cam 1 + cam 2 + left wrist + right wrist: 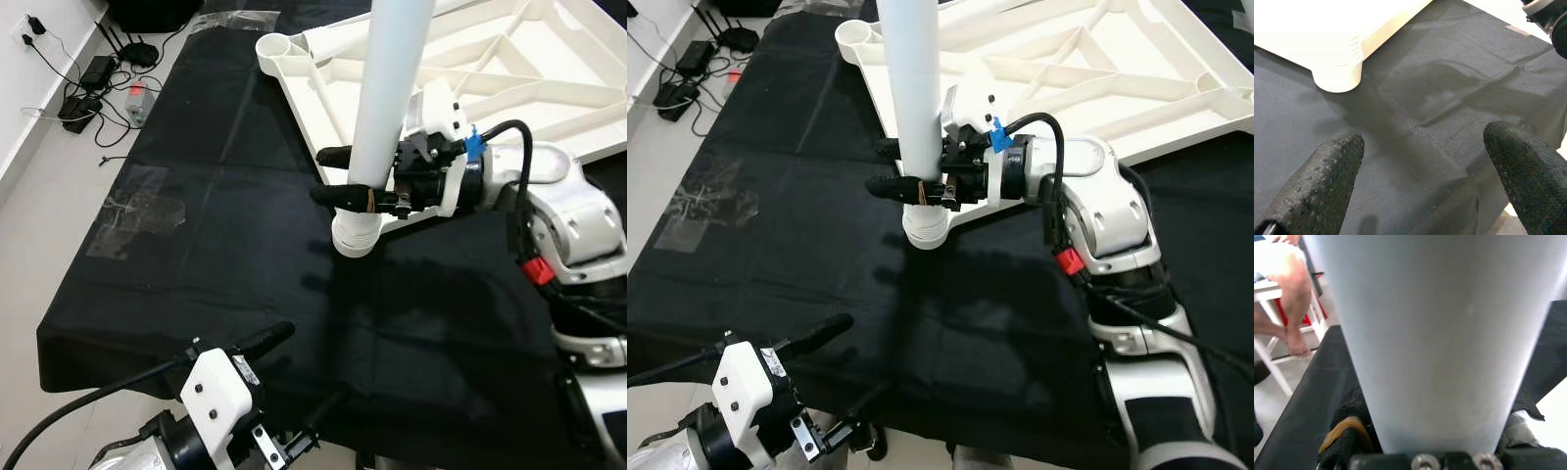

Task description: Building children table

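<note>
Cloth, black and creased with fold lines, covers the surface, with a patch of clear tape stuck near its left edge; beyond that edge lies pale floor with a tangle of cables and chargers by the wall. The white plastic tabletop lies upside down on the cloth, its ribbed underside up and a round socket at the near corner. A smooth white leg stands upright in that socket, and the right claw is clenched around it just above the socket. The right wrist view adds a person's bare leg beside a white chair. The left claw hangs released over the cloth's near edge, its rubbery black fingers pebbled and well apart.
</note>
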Robot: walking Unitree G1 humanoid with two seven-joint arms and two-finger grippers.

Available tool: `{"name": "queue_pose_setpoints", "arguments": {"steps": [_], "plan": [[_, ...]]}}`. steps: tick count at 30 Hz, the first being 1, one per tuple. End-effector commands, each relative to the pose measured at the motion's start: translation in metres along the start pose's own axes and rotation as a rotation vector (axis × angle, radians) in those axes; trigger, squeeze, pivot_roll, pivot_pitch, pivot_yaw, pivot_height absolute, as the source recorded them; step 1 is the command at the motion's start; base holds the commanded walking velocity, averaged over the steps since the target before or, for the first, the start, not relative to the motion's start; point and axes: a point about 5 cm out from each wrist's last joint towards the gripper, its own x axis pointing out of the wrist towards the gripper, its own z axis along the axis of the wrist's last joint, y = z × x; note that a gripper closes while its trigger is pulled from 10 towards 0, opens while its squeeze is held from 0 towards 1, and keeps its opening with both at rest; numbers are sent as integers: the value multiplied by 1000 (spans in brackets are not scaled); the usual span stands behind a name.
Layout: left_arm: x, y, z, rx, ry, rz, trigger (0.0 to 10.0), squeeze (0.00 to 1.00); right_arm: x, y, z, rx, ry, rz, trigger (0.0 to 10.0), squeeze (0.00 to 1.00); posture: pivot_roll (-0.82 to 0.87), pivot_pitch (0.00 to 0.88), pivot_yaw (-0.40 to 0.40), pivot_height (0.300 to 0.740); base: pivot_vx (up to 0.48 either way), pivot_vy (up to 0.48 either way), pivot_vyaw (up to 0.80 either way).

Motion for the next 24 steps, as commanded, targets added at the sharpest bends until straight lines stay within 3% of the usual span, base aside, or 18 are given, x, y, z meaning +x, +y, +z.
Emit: {"name": "queue_pose_setpoints", "arguments": {"steps": [1,15,24], "plan": [[-1,-3,-5,-8,22,-3,10000,0,4,7,-20,78,48,-4,10000,0,41,382,38,740,0,0,0],[-1,-3,-6,-7,21,-5,10000,0,3,21,-23,108,28,-62,10000,0,38,376,44,740,0,0,0],[-1,-1,-6,0,18,-1,10000,0,6,26,-22,80,47,-103,10000,0,34,384,48,740,0,0,0]]}}
